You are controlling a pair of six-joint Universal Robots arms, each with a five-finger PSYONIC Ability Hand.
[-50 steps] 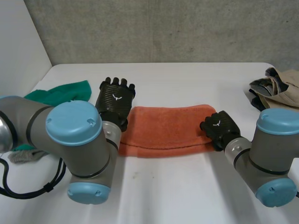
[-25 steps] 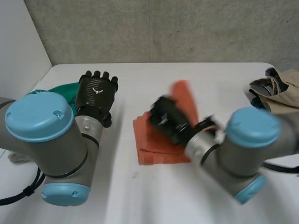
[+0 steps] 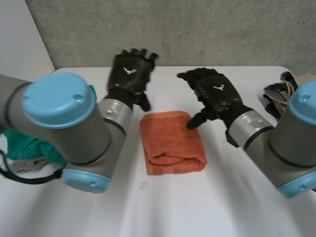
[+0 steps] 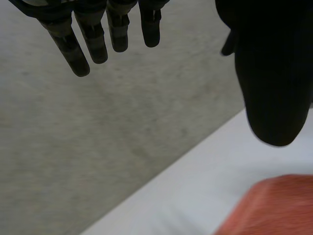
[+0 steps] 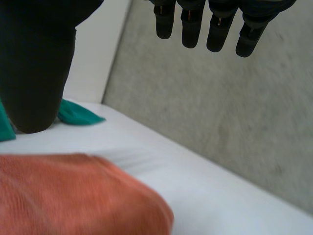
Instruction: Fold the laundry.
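Black carbon weave covers the back of the left hand (image 3: 129, 74), which hangs above the table (image 3: 197, 207) with its fingers straight and a little apart, holding nothing. In the left wrist view the fingers (image 4: 93, 44) and the thumb point into free air, with mostly the concrete wall behind them. This hand is just beyond the far left corner of the orange towel (image 3: 170, 140) and does not touch it.

The right hand (image 3: 213, 93) is also relaxed and spread, with nothing in it. Its thumb points down toward the far right edge of the towel. I cannot tell if the tip touches the cloth. In the right wrist view the fingers (image 5: 195, 22) are straight, and the towel (image 5: 73, 196) lies under the palm.

The towel lies in the middle of the table between both hands. It is folded into a thick, compact packet, and the rounded layers show at its near end.

Behind the big left arm a green cloth (image 3: 24, 148) lies at the table's left side, with a small grey cloth (image 3: 22, 165) beside it. A heap of beige clothes (image 3: 291, 89) is at the far right edge. A concrete wall (image 3: 197, 29) stands behind the table.
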